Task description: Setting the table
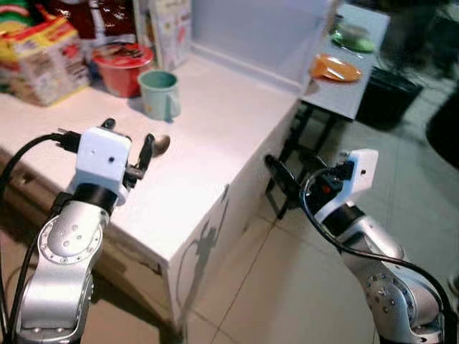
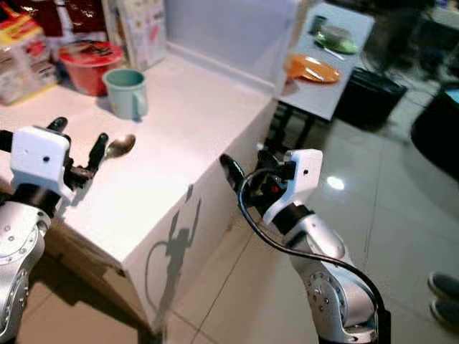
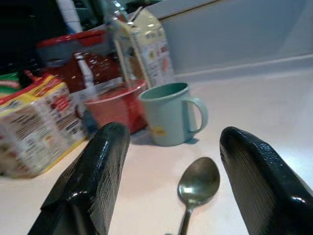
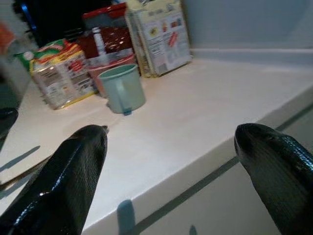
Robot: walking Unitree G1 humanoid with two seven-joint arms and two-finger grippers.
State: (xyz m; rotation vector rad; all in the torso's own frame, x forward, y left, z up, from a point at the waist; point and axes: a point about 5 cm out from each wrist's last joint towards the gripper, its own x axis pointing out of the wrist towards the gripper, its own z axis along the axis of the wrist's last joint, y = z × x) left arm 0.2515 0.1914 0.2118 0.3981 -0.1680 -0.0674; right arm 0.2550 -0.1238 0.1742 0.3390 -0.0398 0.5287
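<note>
Hovering low over the counter (image 1: 215, 136), my left gripper (image 1: 128, 147) has its fingers (image 3: 93, 181) spread wide and grips nothing. The spoon (image 3: 195, 188) lies flat on the counter between the two fingers, bowl pointing away from me toward the mug (image 3: 168, 115); neither finger touches it as far as I can tell. Spoon is metal, dull grey, with its handle running back under my wrist.

Just beyond the spoon stands the mug, pale green, upright, handle toward the counter's open side. Touching or nearly touching it on its far side is a red bowl (image 1: 122, 68). Left of that sits a yellow and red packet (image 1: 43, 61), and behind the mug a carton (image 3: 142, 49) stands upright against the back wall.

Counter top is white and ends in a straight edge, with a tiled floor (image 1: 287, 287) beside it.

My right gripper (image 1: 290, 175) hangs off the counter edge, out over the floor, fingers (image 4: 63, 181) spread wide and empty, pointing back at the counter side.

Farther right, well apart, a grey table (image 1: 358, 72) carries an orange plate (image 1: 335, 69) and a green dish (image 1: 353, 39) beyond it. A dark bin (image 1: 387, 97) stands on the floor beside that table.
</note>
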